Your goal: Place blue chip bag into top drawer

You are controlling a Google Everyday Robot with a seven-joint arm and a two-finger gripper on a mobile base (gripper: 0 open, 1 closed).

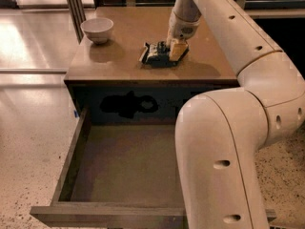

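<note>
The blue chip bag (155, 54) lies crumpled on the brown cabinet top (119, 61), right of centre. My gripper (172, 51) comes down from the arm above and sits right against the bag's right side, touching it. The top drawer (125, 163) is pulled out wide below the cabinet top. Its flat bottom is bare. My white arm covers the drawer's right part.
A white round bowl (97, 29) stands at the cabinet top's back left corner. My large arm link (224, 151) fills the right foreground over the drawer's right side. A shiny tiled floor (28, 109) lies to the left, and a dark post (74, 6) stands behind the bowl.
</note>
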